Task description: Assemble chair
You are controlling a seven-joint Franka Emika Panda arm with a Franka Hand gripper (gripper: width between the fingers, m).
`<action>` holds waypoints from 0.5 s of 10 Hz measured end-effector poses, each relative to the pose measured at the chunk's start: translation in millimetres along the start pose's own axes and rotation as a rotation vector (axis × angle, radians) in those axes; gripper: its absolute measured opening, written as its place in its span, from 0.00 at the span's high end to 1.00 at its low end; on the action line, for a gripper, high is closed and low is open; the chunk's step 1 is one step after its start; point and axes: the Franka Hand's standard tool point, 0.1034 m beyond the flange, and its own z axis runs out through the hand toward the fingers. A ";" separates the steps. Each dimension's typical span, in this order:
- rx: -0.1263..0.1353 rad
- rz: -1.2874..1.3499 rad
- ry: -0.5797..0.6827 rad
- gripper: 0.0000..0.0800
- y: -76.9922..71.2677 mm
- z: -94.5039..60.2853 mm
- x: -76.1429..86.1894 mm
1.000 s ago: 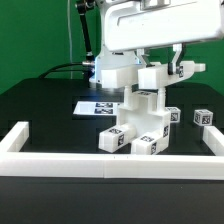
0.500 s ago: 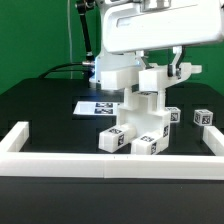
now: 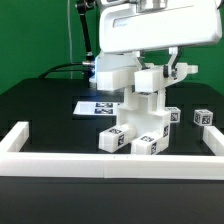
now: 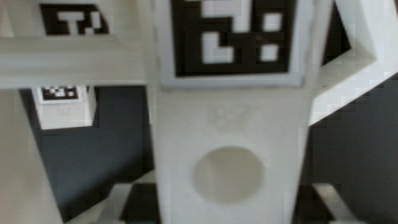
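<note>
chair parts (image 3: 140, 122) inside border rail (image 3: 60, 166), claw (image 3: 150, 80) above

The stacked chair (image 3: 140, 122) stood in the middle of the black table (image 3: 40, 115) and blocked the centre from the tabletop up to the arm (image 3: 150, 35), whose bulky white body closed off everything above it. On the exterior view's left the table lay open, with only the flat marker board (image 3: 88, 105) lying low towards the back. On the exterior view's right a small loose block (image 3: 205, 117) sat apart from the chair, leaving a narrow lane between. The border rail (image 3: 100, 163) walled off the front and both sides. In the wrist view a chair part (image 4: 222, 150) filled nearly everything; the dark gaps beside it may have been passable, though that was hard to judge.
</note>
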 end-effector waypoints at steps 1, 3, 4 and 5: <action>0.000 0.005 0.000 0.64 -0.6 0.0 -0.4; 0.000 0.017 0.000 0.64 -0.7 0.0 -0.4; 0.001 0.033 0.000 0.64 -0.7 0.0 -0.4; 0.003 0.078 -0.002 0.64 -0.6 -0.2 -0.5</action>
